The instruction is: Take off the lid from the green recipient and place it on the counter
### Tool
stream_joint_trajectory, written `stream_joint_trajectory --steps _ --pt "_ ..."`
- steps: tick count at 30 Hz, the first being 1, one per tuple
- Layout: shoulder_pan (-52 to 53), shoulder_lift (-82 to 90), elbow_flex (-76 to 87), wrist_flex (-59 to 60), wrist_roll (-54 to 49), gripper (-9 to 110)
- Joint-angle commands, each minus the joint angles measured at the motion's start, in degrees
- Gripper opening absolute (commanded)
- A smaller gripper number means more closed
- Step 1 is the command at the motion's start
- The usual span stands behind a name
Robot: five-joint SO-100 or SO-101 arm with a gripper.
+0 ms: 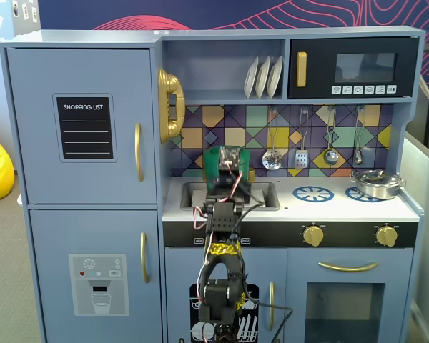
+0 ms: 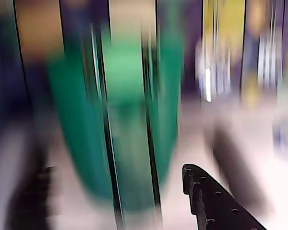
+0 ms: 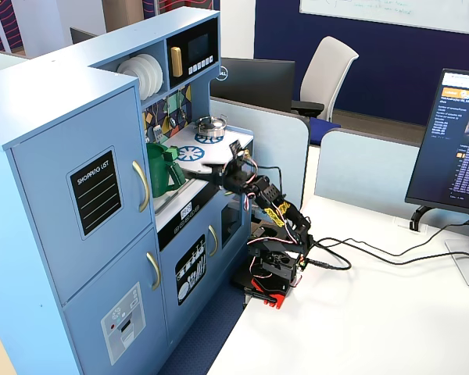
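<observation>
My two-finger gripper (image 3: 194,173) reaches over the white toy-kitchen counter (image 1: 329,209) towards the tall dark-green plastic pot (image 3: 161,169), which stands at the recessed sink (image 1: 193,193). Whether my jaws are apart or together, I cannot tell. The wrist view is motion-blurred, and the flat green lid cannot be made out in any view.

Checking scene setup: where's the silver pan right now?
In a fixed view the silver pan sits at the right end of the white counter, on the far-right blue burner ring, well away from the green recipient.
</observation>
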Motion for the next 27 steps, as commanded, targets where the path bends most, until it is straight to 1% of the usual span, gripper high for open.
stream_joint_trajectory --steps 1,5,11,18,27 --pt "-1.1 -4.6 -5.4 -14.7 2.0 50" --pt "-0.8 -7.4 -6.2 -18.5 -0.6 50" --pt "1.5 -9.6 -6.6 -18.0 -3.4 50" --pt "2.4 -14.6 -10.1 -16.7 -3.4 50" --pt "0.3 -20.3 -13.6 -17.3 -3.4 49"
